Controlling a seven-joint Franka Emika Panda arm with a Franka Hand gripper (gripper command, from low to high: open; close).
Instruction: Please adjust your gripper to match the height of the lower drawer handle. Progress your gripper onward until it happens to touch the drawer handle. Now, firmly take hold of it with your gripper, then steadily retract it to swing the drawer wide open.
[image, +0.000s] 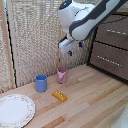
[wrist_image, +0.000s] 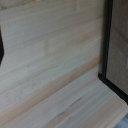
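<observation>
In the exterior view, the drawer (image: 109, 61) is the lower of two dark brown fronts at the exterior view's right. Its thin silver drawer handle (image: 106, 59) lies horizontal across it. The twin front (image: 114, 31) sits above it with its own silver bar. My gripper (image: 75, 48) hangs high over the wooden table, left of the drawers and well apart from the handle. Its short blue fingers (image: 70, 52) stand apart with nothing between them. The wrist view shows wood planks, a dark frame edge (wrist_image: 105, 50) and the brown drawer front; a dark sliver of one finger but no handle appears there.
A pink cup (image: 62, 75) stands below the gripper, with a blue cup (image: 41, 82) beside it and a yellow block (image: 60, 95) in front. A patterned plate (image: 15, 110) lies at the near left. A woven screen (image: 35, 35) backs the table (image: 95, 105).
</observation>
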